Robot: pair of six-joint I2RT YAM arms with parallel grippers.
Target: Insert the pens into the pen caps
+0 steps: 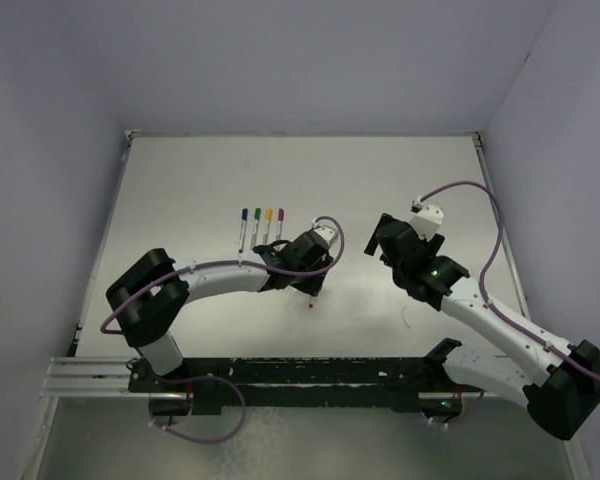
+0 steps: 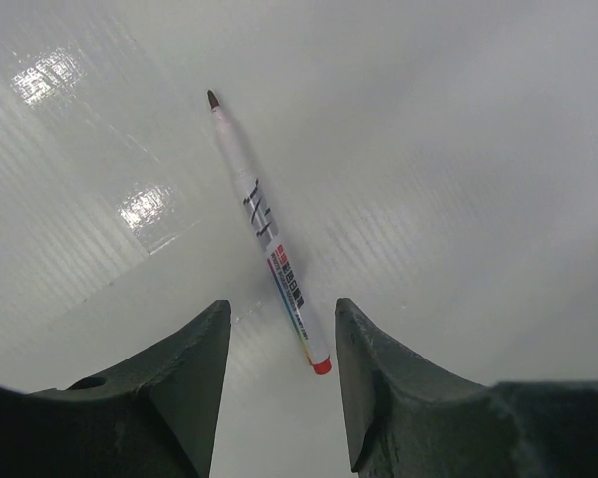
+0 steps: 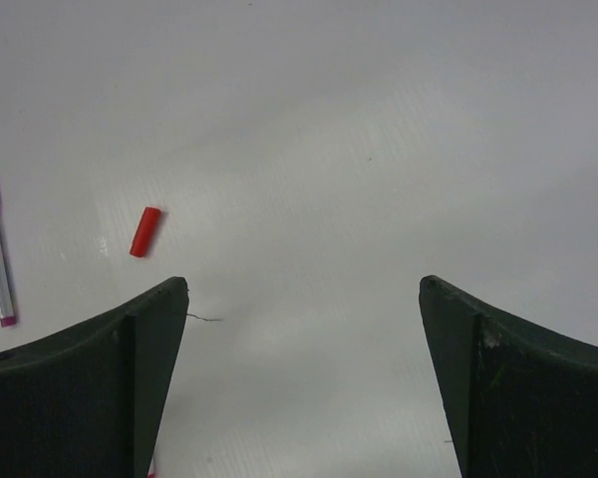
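The uncapped red pen (image 2: 269, 239) lies flat on the glossy white table (image 1: 400, 180), tip toward 11 o'clock, tail between my left pincer's (image 2: 282, 314) parted jaws, unclamped. The red cap (image 3: 146, 231) lies at 10 o'clock of my right pincer (image 3: 304, 289), which is spread wide. Pale lilac walls (image 1: 310, 60) enclose the table.

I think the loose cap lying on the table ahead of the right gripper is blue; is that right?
Not quite: the cap is red, not blue, as the right wrist view shows. It does lie loose on the table ahead of the right gripper.
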